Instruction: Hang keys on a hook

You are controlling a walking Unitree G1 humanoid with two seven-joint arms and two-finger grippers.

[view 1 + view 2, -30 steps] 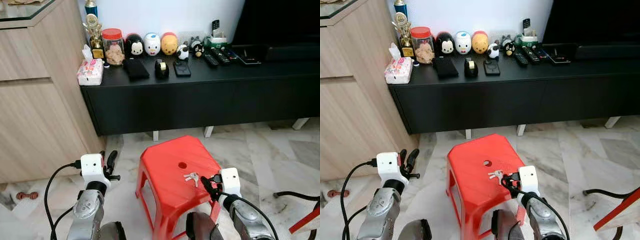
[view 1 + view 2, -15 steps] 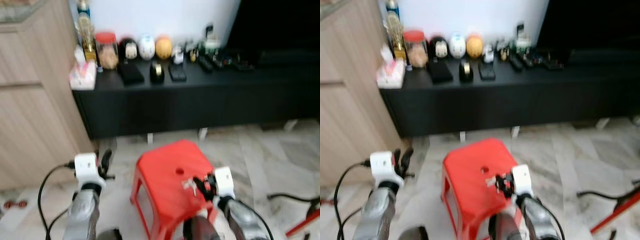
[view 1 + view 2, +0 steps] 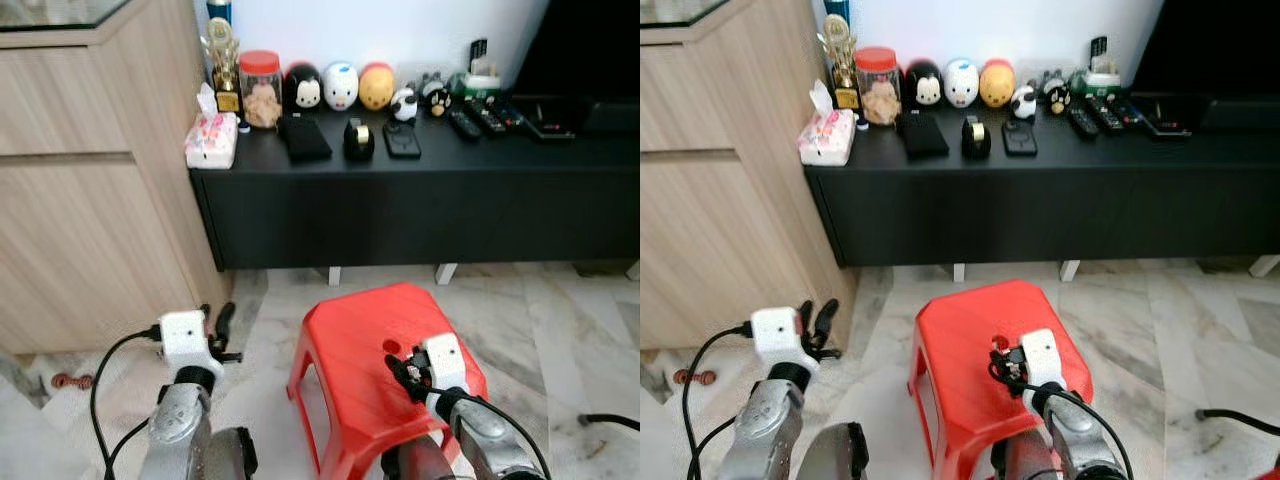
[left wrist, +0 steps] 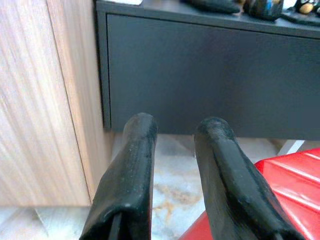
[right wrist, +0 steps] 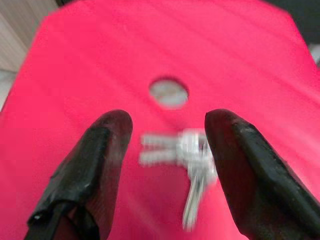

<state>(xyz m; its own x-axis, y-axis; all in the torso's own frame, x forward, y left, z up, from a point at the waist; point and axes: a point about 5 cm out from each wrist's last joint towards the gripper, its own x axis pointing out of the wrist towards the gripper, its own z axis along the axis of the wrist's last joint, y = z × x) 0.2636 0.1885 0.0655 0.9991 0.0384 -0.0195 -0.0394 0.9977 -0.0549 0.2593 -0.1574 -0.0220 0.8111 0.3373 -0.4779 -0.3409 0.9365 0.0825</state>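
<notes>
**Keys on the stool, right gripper poised over them**

Marble floor, pale wood cabinet (image 3: 90, 200) at 9 o'clock, long black TV console (image 3: 420, 190) across 12 o'clock carrying a tissue pack (image 3: 210, 140), a snack jar (image 3: 261, 90), round character figures (image 3: 340, 86) and remote controls (image 3: 480, 118). In front of that, a red plastic stool (image 3: 350, 350) with a round hole in its seat.

Right gripper (image 5: 167, 150) over the stool seat, fingers (image 5: 102, 160) spread wide either side of the keys (image 5: 187, 155), nothing clamped; probably set so as to straddle the bunch before closing, judging by how the bunch lies between the two tips. Keys flat on the red seat, just at 6 o'clock of the hole, a little blurred in the right wrist view. In the head views, right gripper (image 3: 405, 372) near the seat's middle with its white wrist block beside the keys; bunch and finger spread clearest from the wrist camera.

Left gripper (image 3: 222, 325) held off to 9 o'clock of the stool, over the floor, apparently idle and out of the way. In the left wrist view, fingers (image 4: 132, 165) a narrow gap apart, empty, pointing at the console front with a corner of the stool at the edge.

No hook identifiable; pick-up looks like the step in hand.
</notes>
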